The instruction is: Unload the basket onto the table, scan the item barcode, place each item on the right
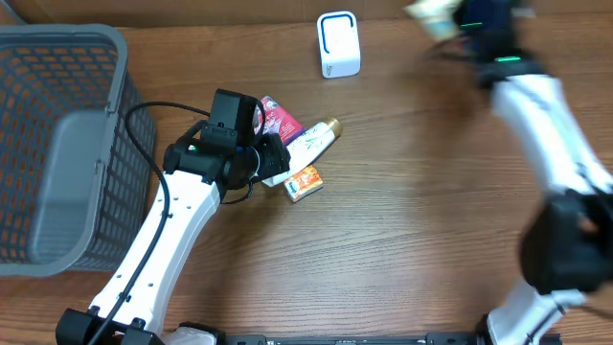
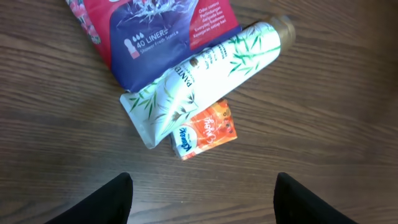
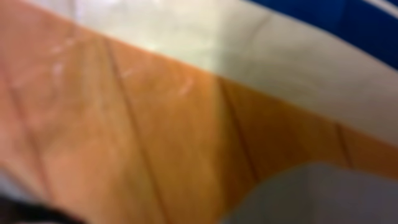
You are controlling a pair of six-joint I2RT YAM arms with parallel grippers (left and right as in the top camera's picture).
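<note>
Dark wood-grain table [image 1: 402,220], grey mesh basket [image 1: 57,144] at one edge, white scanner [image 1: 338,44] standing upright at the far side.

Left gripper [image 2: 202,190]: jaws spread wide, nothing between them. Both black fingers [image 2: 115,202] hang over bare wood.

Items lie in a small heap just ahead of the spread jaws, none inside the gap:
- orange tissue pack [image 2: 208,130], nearest, ahead of the gap's middle;
- white tube [image 2: 205,81] with leaf print and gold cap, lying flat and diagonal, overlapping the tissue pack's far edge;
- red-and-blue liner pack [image 2: 155,37], farthest, partly under the tube's flat end.

Right gripper [image 1: 460,24]: blurred at the far edge beyond the scanner, well apart from the heap, jaws pressed together. A pale blurred thing [image 1: 431,14] sits at its tip; cannot tell whether it is pinched. Right wrist view is too blurred to read.
</note>
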